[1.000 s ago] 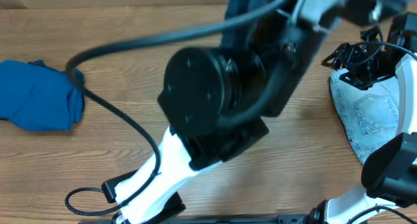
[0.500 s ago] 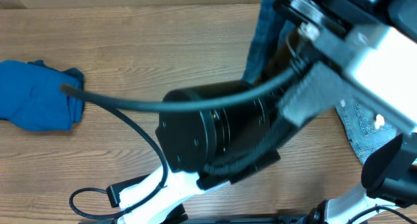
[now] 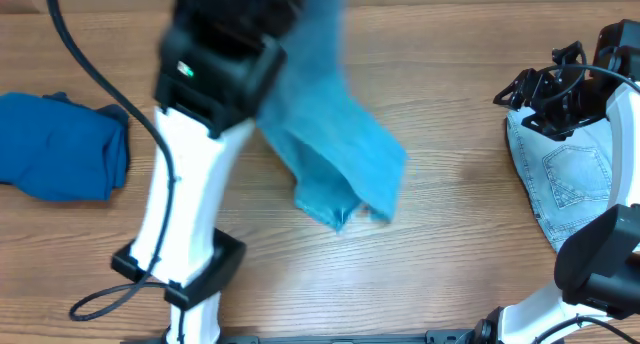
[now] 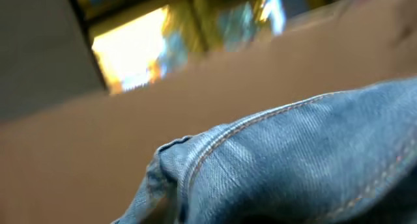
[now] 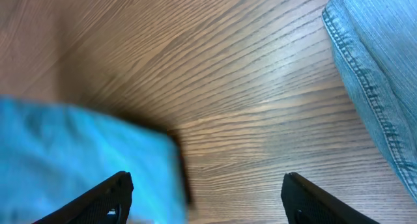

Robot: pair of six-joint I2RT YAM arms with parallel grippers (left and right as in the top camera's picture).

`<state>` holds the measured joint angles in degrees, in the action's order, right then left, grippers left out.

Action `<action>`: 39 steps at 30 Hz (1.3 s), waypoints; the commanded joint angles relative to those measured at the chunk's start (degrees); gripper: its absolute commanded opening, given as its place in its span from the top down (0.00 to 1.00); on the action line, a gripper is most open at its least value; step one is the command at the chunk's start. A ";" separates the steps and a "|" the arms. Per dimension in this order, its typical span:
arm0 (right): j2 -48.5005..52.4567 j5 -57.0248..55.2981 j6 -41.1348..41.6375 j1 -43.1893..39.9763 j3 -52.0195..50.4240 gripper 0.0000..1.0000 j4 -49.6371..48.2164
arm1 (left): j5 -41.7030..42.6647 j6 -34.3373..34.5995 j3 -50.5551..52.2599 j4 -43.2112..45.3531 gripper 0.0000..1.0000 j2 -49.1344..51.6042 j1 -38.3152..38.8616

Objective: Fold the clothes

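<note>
We seem to be at the laying-out step: the jeans (image 3: 335, 144) hang blurred from the left arm (image 3: 190, 204) over mid-table (image 3: 450, 254), and the left gripper is nearly closed, while the right gripper (image 5: 207, 185) gapes empty near the pale denim (image 3: 570, 184), so next comes spreading them flat.

no readable text, labels, brands or numbers anywhere

The left arm is a long white link (image 3: 185, 214) capped by blocky black joints, with a small green mark (image 3: 186, 69) on the upper black housing (image 3: 220, 44). A thin black cable (image 3: 128, 112) loops off toward 7 o'clock. The right claw (image 5: 212, 196) has two matte black fingers (image 5: 104, 198); thin black wires (image 3: 550, 84) crowd its wrist.
</note>
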<state>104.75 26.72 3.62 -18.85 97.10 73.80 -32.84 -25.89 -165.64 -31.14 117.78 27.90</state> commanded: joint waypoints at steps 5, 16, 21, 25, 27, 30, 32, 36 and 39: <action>-2.43 -0.13 -2.84 3.78 0.00 0.22 2.91 | -0.20 5.33 9.53 -6.05 0.33 -0.87 -13.25; 0.85 -4.46 0.63 33.33 -16.70 0.69 -23.78 | -3.82 5.38 9.42 -8.31 0.27 -5.51 -5.09; 5.64 1.38 0.46 38.62 -21.40 0.96 -35.15 | -3.76 7.76 9.42 -8.59 0.27 -10.80 0.96; 11.78 -1.36 -4.09 42.80 -21.42 0.96 -35.80 | -3.76 7.72 9.42 -9.38 0.27 -11.96 2.69; 14.95 -1.84 -6.78 43.95 -21.42 0.96 -35.45 | -3.78 7.74 9.42 -10.75 0.27 -11.96 2.69; 17.49 -16.37 -3.61 43.52 -21.42 0.96 -32.54 | -3.78 7.87 9.42 -13.11 0.27 -11.93 2.67; 18.18 -31.08 4.55 40.35 -21.46 0.96 -29.86 | -3.78 8.37 9.42 -13.57 0.26 -11.96 2.67; 18.18 -37.92 7.39 27.21 -21.84 0.96 -25.44 | -3.58 8.81 9.42 -13.57 0.25 -11.96 2.67; 18.16 -42.29 7.37 17.29 -21.59 0.96 -24.15 | -3.63 8.79 9.42 -13.73 0.24 -11.96 2.67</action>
<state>117.89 3.01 9.06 7.35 79.13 47.66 -35.86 -18.24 -156.03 -44.82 105.67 30.37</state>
